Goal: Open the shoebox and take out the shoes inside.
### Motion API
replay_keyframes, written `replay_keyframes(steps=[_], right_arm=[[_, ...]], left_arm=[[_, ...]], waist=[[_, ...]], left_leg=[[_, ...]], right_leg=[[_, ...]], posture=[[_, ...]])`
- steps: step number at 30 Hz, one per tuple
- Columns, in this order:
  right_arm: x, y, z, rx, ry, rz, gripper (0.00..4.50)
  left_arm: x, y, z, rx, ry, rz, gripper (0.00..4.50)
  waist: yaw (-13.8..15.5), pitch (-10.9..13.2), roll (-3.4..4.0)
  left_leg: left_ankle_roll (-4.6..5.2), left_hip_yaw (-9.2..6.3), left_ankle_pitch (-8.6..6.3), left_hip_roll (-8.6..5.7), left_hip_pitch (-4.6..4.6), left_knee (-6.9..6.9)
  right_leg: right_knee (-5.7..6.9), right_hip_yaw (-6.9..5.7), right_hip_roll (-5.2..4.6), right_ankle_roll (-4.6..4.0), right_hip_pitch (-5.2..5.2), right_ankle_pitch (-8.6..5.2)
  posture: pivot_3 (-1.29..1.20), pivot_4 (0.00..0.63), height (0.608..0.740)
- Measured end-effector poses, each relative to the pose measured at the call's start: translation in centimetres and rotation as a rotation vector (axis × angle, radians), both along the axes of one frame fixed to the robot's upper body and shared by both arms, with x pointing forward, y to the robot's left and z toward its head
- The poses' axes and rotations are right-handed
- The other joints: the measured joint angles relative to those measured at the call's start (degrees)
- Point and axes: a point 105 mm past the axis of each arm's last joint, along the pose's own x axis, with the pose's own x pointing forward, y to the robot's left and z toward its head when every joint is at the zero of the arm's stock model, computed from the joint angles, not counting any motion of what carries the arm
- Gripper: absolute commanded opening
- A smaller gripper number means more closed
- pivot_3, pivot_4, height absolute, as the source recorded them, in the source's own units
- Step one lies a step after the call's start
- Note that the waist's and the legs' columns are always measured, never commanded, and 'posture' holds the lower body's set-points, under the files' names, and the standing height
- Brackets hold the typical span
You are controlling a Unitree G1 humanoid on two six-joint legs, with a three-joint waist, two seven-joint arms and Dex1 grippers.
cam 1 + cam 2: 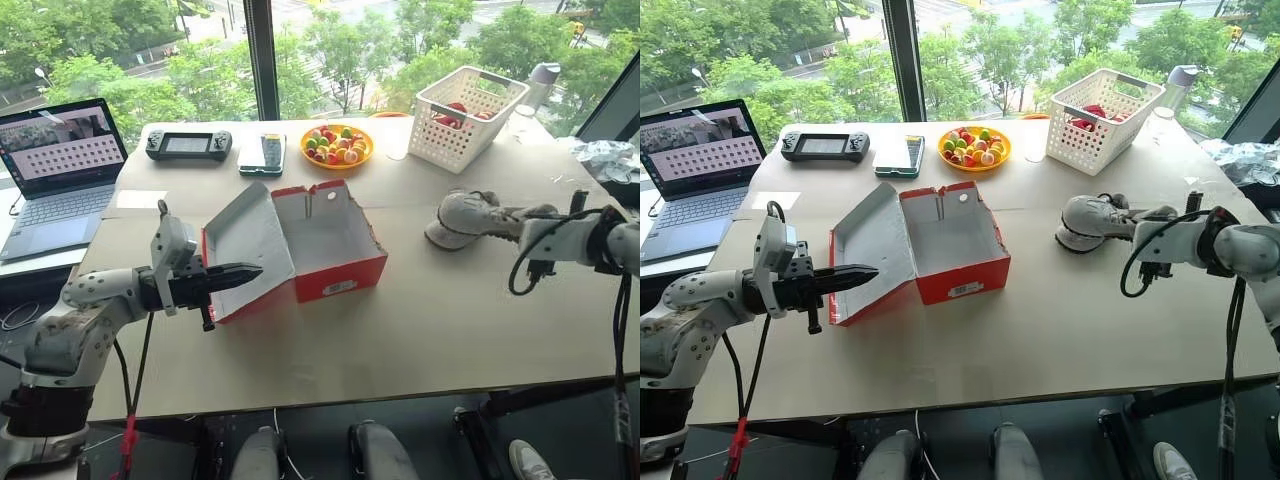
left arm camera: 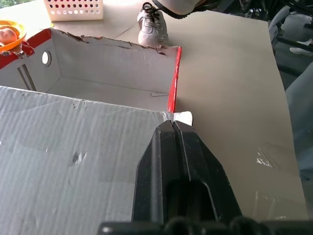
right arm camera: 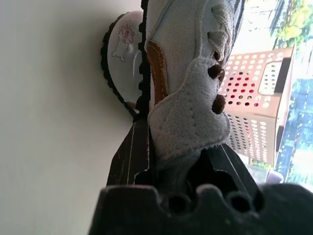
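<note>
One shoebox (image 1: 310, 245) open; two shoes (image 1: 466, 217) outside.

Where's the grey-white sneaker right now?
In the left eye view, the grey-white lace-up sneaker is on the table's right side, gripped by the right end effector, right of the open red cardboard shoebox.

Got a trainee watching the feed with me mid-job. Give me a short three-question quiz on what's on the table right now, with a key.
1. True or false: the shoebox is lying open with nothing inside it.
2. Which arm's jaws are closed on a shoe? A) left B) right C) neither
3. Fill in: the left gripper sits shut against the box's open ____.

Key:
1. True. The lid is folded back and the grey-white interior is bare.
2. B. The right gripper is clamped on the shoe's upper, beside the white basket.
3. Lid. The left wrist view shows the closed tips at the lid's edge.
</note>
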Motion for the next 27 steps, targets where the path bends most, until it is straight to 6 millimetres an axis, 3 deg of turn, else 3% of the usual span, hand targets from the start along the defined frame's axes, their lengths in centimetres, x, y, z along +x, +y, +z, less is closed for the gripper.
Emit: replay_keyframes(steps=[7,13,17,22,27], right_arm=[[-0.4,-0.6,-4.6,-0.193,0.217,0.116,0.92],[0.5,-1.8,-5.6,-0.296,0.247,0.083,0.92],[0.8,-2.4,-6.2,-0.316,0.254,0.049,1.94],[1.0,-3.2,-6.5,-0.32,0.262,-0.006,3.69],[1.1,-3.4,-5.7,-0.348,0.299,-0.02,3.69]], left_arm=[[0.2,-0.4,-0.1,-0.002,0.009,-0.02,0.0],[0.2,-0.4,-0.2,-0.002,0.013,-0.012,0.0],[0.0,-0.4,-0.3,0.001,0.014,-0.009,0.0],[-0.1,-0.3,-0.3,0.004,0.012,0.0,0.0],[0.0,-0.3,-0.3,0.004,0.011,-0.001,0.0]], waist=[[-0.17,0.01,-0.01],[-0.18,0.01,-0.01],[-0.11,0.01,-0.02],[-0.06,0.01,-0.02],[-0.22,0.01,-0.02]], left_leg=[[0.0,0.04,0.01,-0.02,0.16,0.02],[-0.01,0.04,0.01,-0.02,0.24,0.02],[-0.02,0.05,0.02,-0.05,0.53,0.04],[-0.02,0.0,0.01,-0.04,0.87,0.04],[-0.02,-0.03,0.01,-0.03,0.87,0.01]], right_leg=[[0.02,0.1,-0.01,-0.09,0.1,-0.02],[0.05,0.14,-0.02,-0.1,0.14,0.0],[0.01,0.14,-0.05,-0.32,0.52,-0.13],[-0.05,0.08,-0.08,-0.32,0.92,-0.15],[-0.04,0.09,-0.05,-0.32,0.9,-0.15]], posture=[[0.0,0.15,0.733],[0.0,0.15,0.733],[0.0,0.15,0.733],[0.0,0.15,0.733],[0.0,0.15,0.733]])
